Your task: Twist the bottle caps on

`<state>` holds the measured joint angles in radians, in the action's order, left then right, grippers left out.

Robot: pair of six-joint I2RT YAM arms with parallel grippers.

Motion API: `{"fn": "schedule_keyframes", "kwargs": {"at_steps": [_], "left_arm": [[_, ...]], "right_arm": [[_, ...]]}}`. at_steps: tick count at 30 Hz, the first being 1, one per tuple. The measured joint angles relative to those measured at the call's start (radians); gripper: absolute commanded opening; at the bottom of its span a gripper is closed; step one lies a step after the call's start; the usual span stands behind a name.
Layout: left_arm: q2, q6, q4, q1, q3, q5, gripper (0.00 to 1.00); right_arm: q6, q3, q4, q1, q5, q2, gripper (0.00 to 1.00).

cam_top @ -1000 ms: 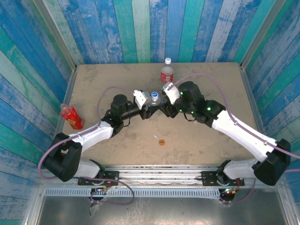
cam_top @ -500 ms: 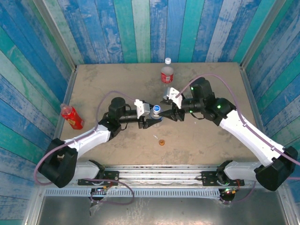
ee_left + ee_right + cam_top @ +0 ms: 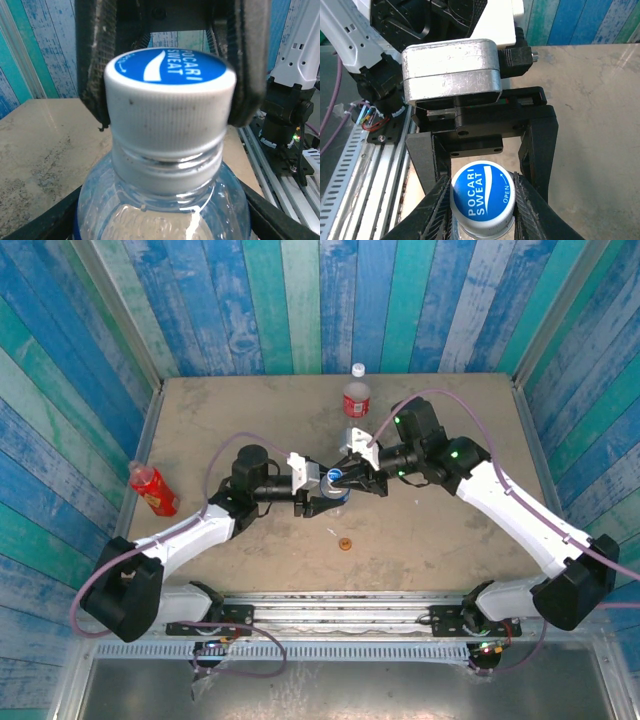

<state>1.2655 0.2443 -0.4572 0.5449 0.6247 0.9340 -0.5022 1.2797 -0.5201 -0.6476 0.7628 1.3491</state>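
My left gripper (image 3: 316,492) is shut on the body of the short clear blue-label bottle (image 3: 165,200), holding it above the table's middle. The bottle's blue-topped cap (image 3: 482,199) sits on its neck. My right gripper (image 3: 482,206) is shut on this cap, one ribbed finger (image 3: 439,207) pressed against each side; it meets the cap from the right (image 3: 342,478). The red-label bottle (image 3: 357,398) stands at the back with a white cap (image 3: 358,370) on it. A slim red bottle (image 3: 152,489) stands at the left edge. The orange cap (image 3: 346,544) lies loose on the table in front.
A thin white scrap (image 3: 331,532) lies just behind the orange cap. Blue and green plank walls (image 3: 300,300) close in the table on three sides. A metal rail (image 3: 330,605) runs along the near edge between the arm bases.
The left arm brought the bottle slightly forward. The right gripper swung in to the cap and closed on it.
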Motion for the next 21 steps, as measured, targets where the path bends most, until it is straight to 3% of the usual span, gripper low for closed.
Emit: {"fn": "schedule_keyframes", "kwargs": {"at_steps": [8,21], "left_arm": [[0.002,-0.084,-0.044,0.009,-0.003,-0.181,0.62],[0.158,-0.208,-0.085,0.013,0.076,-0.638,0.61]], "right_arm": [[0.08,-0.018,0.087,-0.016,-0.153,0.0,0.23],[0.625,-0.105,0.489,-0.14,-0.789,0.129,0.21]]}}
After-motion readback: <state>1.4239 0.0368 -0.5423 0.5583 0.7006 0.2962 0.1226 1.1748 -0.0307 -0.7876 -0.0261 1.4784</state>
